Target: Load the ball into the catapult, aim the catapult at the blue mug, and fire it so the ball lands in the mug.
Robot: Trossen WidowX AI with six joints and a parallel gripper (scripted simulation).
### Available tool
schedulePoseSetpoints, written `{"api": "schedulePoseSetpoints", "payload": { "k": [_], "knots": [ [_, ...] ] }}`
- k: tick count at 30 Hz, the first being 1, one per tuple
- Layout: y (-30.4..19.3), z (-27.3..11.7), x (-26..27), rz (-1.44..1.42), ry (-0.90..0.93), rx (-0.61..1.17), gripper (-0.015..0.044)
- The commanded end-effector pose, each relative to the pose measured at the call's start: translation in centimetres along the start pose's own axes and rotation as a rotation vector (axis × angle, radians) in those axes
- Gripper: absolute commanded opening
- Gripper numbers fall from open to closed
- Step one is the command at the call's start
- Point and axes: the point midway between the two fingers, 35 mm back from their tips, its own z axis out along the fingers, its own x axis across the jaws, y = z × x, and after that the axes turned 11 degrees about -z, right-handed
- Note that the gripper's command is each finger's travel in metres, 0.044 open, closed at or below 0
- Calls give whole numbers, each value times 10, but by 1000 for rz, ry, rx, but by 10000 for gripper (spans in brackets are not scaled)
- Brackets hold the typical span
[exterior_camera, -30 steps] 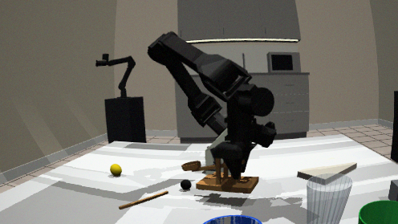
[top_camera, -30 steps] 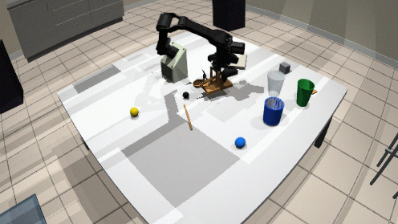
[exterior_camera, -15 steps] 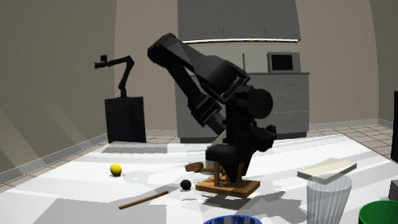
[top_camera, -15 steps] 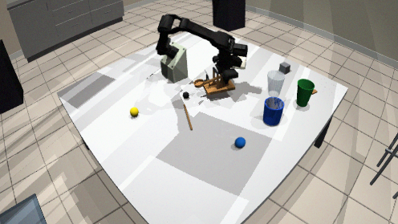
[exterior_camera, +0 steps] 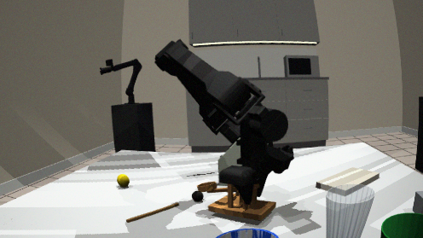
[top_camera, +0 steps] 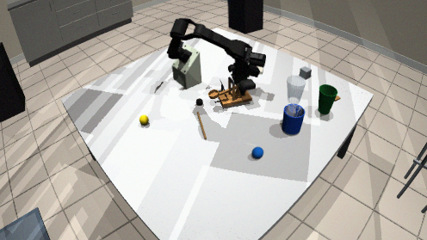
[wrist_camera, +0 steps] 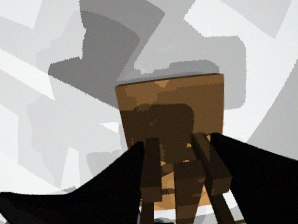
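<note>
The wooden catapult has its base roughly level; whether it touches the table I cannot tell. Its cup points away from the blue mug and looks empty. My gripper is shut on the catapult's uprights, one dark finger on each side; the arm partly hides the catapult in the top and exterior views. A black ball lies just beyond the cup. A yellow ball and a blue ball lie apart on the table.
A clear ribbed glass stands behind the blue mug. Beside it are a green cup and a grey cube. A thin stick lies near the black ball. A pale board lies behind the glass.
</note>
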Motion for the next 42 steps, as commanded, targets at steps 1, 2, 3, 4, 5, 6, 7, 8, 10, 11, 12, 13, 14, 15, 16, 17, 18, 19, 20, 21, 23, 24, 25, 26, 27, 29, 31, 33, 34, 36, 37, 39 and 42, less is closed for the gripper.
{"api": "schedulePoseSetpoints", "payload": {
  "k": [1,2,3,4,5,6,7,8,10,11,12,13,14,15,16,17,18,19,20,21,23,24,25,26,27,29,31,33,34,36,37,39,42],
  "knots": [
    [0,2,-2,-5,-15,1,0],
    [0,4,-2,-5,-15,2,0],
    [0,6,-2,-5,-15,2,0],
    [0,7,-2,-5,-15,2,0],
    [0,9,-2,-4,-15,2,0],
    [0,10,-2,-4,-15,2,0],
    [0,12,-2,-4,-15,2,0],
    [0,12,0,0,0,1,0],
    [0,12,0,0,0,1,0],
    [0,12,0,0,0,1,0],
    [0,12,0,0,0,1,0],
    [0,12,0,0,0,1,0],
    [0,12,0,0,0,1,26],
    [0,12,0,0,0,1,53],
    [0,12,0,0,0,1,79],
    [0,12,0,0,0,1,105],
    [0,12,0,0,0,1,131],
    [0,12,0,0,0,1,157],
    [0,12,0,0,0,1,184],
    [0,12,0,0,0,1,210],
    [0,12,0,0,0,1,263],
    [0,12,0,0,0,1,289],
    [0,12,0,0,0,1,315],
    [0,12,0,0,0,1,341],
    [0,9,0,0,0,0,368],
    [2,-12,-2,-1,0,-3,420],
    [3,-46,-2,-2,1,-6,440],
    [2,-78,0,-3,2,-5,440],
    [1,-86,2,-3,3,-4,440],
    [1,-89,2,-3,3,-4,440],
    [3,-75,0,-10,-8,-5,440],
    [3,-75,0,-10,-8,-5,440],
    [2,-77,1,-8,-9,-4,440]
  ]
}}
